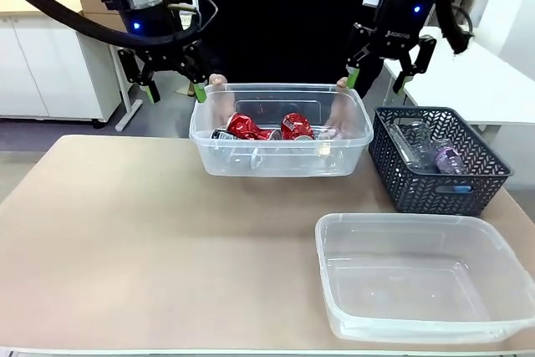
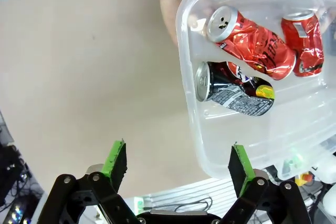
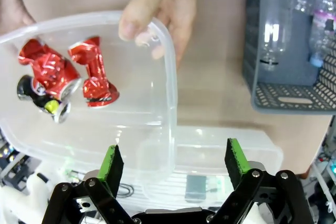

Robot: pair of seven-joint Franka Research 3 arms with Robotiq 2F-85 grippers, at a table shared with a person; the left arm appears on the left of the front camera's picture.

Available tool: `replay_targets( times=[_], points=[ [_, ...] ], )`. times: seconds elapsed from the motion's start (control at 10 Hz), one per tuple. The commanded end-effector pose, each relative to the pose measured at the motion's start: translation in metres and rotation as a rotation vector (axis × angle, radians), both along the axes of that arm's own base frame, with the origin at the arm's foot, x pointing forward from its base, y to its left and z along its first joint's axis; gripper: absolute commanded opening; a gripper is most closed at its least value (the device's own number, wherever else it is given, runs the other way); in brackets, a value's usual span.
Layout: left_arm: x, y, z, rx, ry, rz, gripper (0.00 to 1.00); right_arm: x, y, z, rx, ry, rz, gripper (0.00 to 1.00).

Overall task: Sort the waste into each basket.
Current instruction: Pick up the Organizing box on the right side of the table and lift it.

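1. Left gripper (image 1: 175,90) and right gripper (image 1: 376,79) hang wide, empty.
2. Crushed red metal cans (image 1: 244,126) lie in the smaller clear plastic tub (image 1: 276,165).
3. Clear plastic bottles (image 1: 418,146) sit unsorted in the dark grey lattice basket (image 1: 435,194).

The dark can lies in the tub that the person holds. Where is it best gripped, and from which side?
From above, probably, through the open top of the tub, gripped across the middle of the dark can. It lies on its side, its body dented and crushed; a crushed red can lies close along one flank.
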State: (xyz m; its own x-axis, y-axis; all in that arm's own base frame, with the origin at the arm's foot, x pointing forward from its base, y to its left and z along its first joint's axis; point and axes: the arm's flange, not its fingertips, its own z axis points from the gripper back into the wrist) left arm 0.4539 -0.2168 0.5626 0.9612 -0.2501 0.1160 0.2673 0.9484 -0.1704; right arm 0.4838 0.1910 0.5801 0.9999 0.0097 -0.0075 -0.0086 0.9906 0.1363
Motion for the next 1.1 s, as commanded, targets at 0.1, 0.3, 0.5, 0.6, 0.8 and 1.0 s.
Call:
replay_targets(
  times=[0.1, 0.3, 0.5, 0.6, 0.8, 1.0],
  points=[
    [0.001, 0.000, 0.003, -0.001, 0.005, 0.012, 1.00, 0.000, 0.000, 0.004, 0.002, -0.005, 0.001, 1.00],
    [-0.029, -0.005, 0.019, 0.059, -0.068, -0.057, 1.00, -0.062, -0.012, 0.035, 0.024, -0.129, 0.068, 1.00],
    [-0.094, 0.008, 0.022, 0.051, -0.049, -0.057, 1.00, -0.180, -0.053, 0.063, -0.004, -0.245, 0.063, 1.00],
    [-0.127, 0.012, 0.016, 0.021, -0.063, -0.030, 1.00, -0.221, -0.075, 0.058, -0.044, -0.243, 0.034, 1.00],
    [-0.163, -0.005, -0.009, -0.017, -0.052, -0.019, 1.00, -0.251, -0.118, 0.030, -0.136, -0.205, -0.027, 1.00],
    [-0.154, -0.039, -0.033, -0.095, -0.007, -0.079, 1.00, -0.231, -0.120, 0.002, -0.166, -0.159, 0.012, 1.00]
  ],
)
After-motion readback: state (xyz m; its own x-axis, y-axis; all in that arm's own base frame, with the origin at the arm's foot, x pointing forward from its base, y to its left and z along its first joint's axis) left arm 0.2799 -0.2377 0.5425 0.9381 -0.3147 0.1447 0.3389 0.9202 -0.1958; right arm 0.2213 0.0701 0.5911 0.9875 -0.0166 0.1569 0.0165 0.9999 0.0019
